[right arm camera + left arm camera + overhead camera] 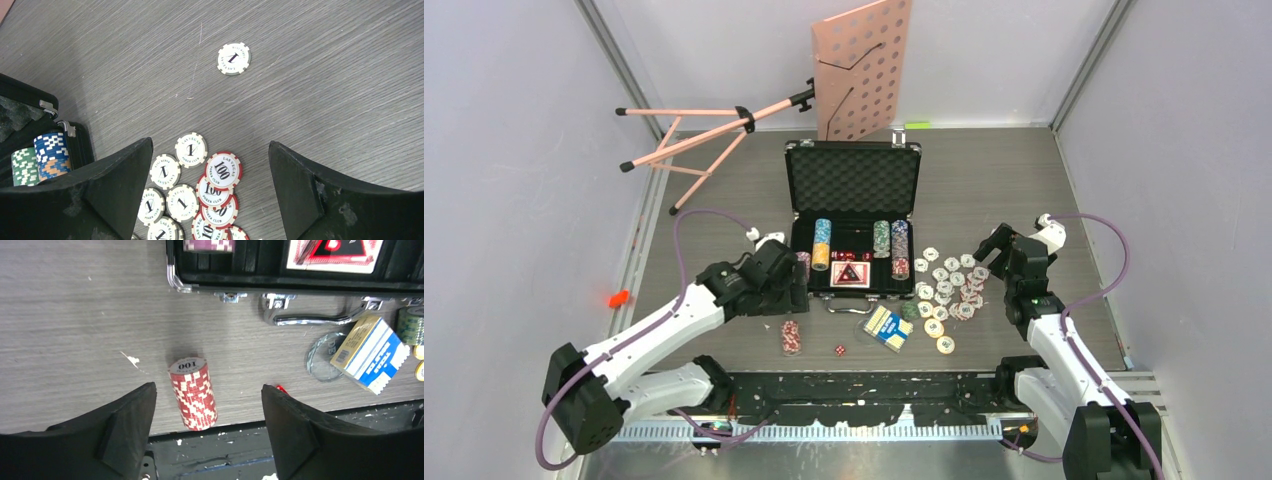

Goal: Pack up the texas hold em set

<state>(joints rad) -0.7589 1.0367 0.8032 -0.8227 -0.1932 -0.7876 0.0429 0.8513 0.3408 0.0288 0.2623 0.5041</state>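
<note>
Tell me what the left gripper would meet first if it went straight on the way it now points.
Most likely the red chip stack, standing on the table between the open fingers of the left gripper. Depth is unclear, so it might miss and meet the table instead.

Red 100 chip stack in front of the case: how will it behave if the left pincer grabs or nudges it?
Likely shears apart: the red chip stack looks like loose discs standing upright, nothing binding them. Taller than wide, so a high push probably tips it. Spilled chips may roll across the flat table.
</note>
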